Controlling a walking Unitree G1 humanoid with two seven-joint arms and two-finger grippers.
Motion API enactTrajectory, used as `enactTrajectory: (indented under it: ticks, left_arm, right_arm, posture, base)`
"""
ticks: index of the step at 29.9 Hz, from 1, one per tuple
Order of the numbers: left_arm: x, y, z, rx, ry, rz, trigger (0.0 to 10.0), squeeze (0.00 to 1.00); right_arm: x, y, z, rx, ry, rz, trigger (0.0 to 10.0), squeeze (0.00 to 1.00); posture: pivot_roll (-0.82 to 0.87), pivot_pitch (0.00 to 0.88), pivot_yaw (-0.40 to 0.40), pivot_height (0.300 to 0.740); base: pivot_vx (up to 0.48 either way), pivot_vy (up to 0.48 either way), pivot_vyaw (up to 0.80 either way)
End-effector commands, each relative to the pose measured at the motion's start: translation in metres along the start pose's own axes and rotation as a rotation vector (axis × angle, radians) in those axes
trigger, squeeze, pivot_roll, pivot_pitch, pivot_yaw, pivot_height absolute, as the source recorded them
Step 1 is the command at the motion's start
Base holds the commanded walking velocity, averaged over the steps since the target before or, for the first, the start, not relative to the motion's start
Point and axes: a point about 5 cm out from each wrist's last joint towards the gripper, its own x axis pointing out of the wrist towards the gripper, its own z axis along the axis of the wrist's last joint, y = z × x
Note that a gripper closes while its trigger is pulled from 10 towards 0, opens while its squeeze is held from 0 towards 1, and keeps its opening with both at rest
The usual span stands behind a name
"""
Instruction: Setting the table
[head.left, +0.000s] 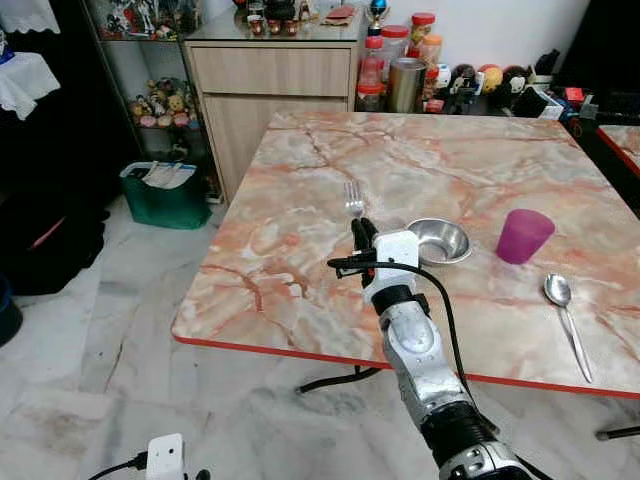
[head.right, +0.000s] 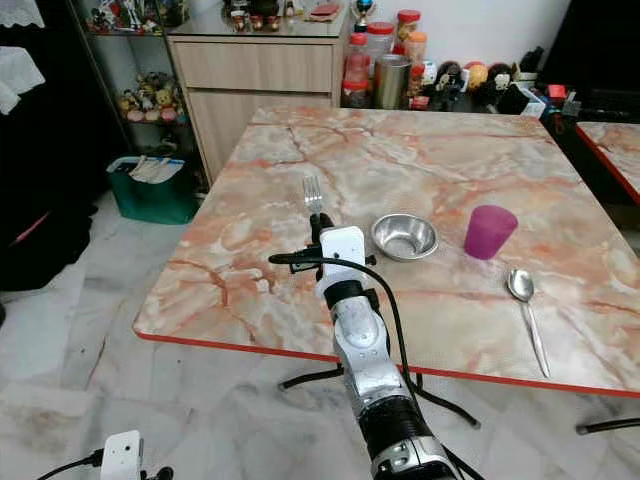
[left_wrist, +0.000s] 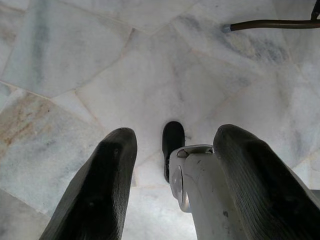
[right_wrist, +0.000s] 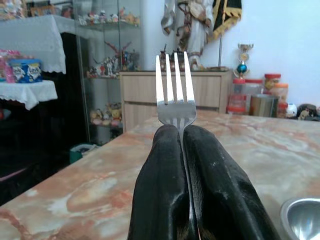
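My right gripper (head.left: 360, 228) reaches over the marble table (head.left: 300, 230), shut on a silver fork (head.left: 353, 198) whose tines point away from me. The wrist view shows the fork (right_wrist: 174, 95) pinched between the two black fingers (right_wrist: 160, 190). Just right of the gripper sits a small steel bowl (head.left: 439, 240). Further right stands a purple cup (head.left: 524, 235), and a metal spoon (head.left: 562, 305) lies near the table's front right. My left gripper (left_wrist: 172, 150) hangs open over the floor.
A wooden cabinet (head.left: 270, 90) stands behind the table, with jars and a steel canister (head.left: 405, 85) beside it. A green bin (head.left: 165, 195) sits on the floor at the left. The table's red front edge (head.left: 300, 352) is close below my right arm.
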Motion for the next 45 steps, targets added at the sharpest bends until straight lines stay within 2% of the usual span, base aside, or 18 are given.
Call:
enactTrajectory:
  ticks: [1, 31, 38, 45]
  left_arm:
    - [-0.001, -0.0003, -0.005, 0.005, 0.013, 0.003, 10.0, 0.0]
    - [-0.0007, -0.001, -0.0043, 0.0, 0.011, 0.004, 10.0, 0.0]
    - [-0.0005, -0.0019, -0.004, 0.001, 0.01, -0.002, 10.0, 0.0]
    - [-0.0006, -0.0019, -0.0041, 0.002, 0.011, -0.004, 10.0, 0.0]
  right_arm:
    - [0.0005, -0.0011, 0.007, 0.004, -0.041, 0.007, 10.0, 0.0]
    - [0.0002, -0.0003, 0.0119, -0.01, -0.061, 0.021, 10.0, 0.0]
    - [-0.0006, -0.0027, 0.0109, -0.019, -0.054, 0.016, 10.0, 0.0]
    - [-0.0003, -0.0032, 0.01, -0.009, -0.045, 0.009, 10.0, 0.0]
  posture:
    - [0.02, 0.0, 0.014, 0.74]
    - [0.01, 0.0, 0.015, 0.74]
    - [0.01, 0.0, 0.018, 0.74]
    - [0.01, 0.0, 0.019, 0.74]
  base:
    - [0.0, -0.48, 0.0]
    - [0.0, -0.48, 0.0]
    - [0.0, 0.0, 0.0]
    - [0.0, -0.48, 0.0]
